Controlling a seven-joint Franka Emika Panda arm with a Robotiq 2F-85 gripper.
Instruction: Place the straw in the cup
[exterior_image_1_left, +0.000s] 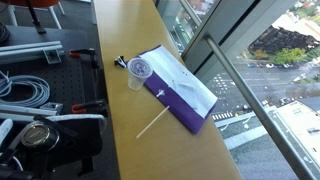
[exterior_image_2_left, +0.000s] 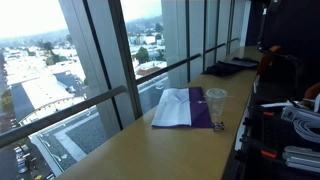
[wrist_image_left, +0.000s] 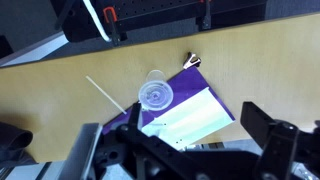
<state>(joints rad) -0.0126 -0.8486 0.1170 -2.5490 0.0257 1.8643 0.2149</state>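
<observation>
The straw (exterior_image_1_left: 152, 124) is a thin white stick lying flat on the wooden counter, just in front of the folder's near corner; in the wrist view the straw (wrist_image_left: 105, 95) lies left of the cup. The cup (exterior_image_1_left: 138, 72) is small and clear with a purple round mark and stands upright at the folder's edge. It also shows in an exterior view, cup (exterior_image_2_left: 216, 103), and from above in the wrist view, cup (wrist_image_left: 155, 93). My gripper (wrist_image_left: 193, 120) hangs high above the folder, open and holding nothing, its dark right finger (wrist_image_left: 258, 118) well apart from the left one.
A purple-and-white folder (exterior_image_1_left: 180, 90) lies on the counter (exterior_image_1_left: 120, 110) next to the window railing (exterior_image_1_left: 240, 85). A small black binder clip (exterior_image_1_left: 120, 62) sits beyond the cup. Cables and clamps (exterior_image_1_left: 30, 90) crowd the side away from the glass.
</observation>
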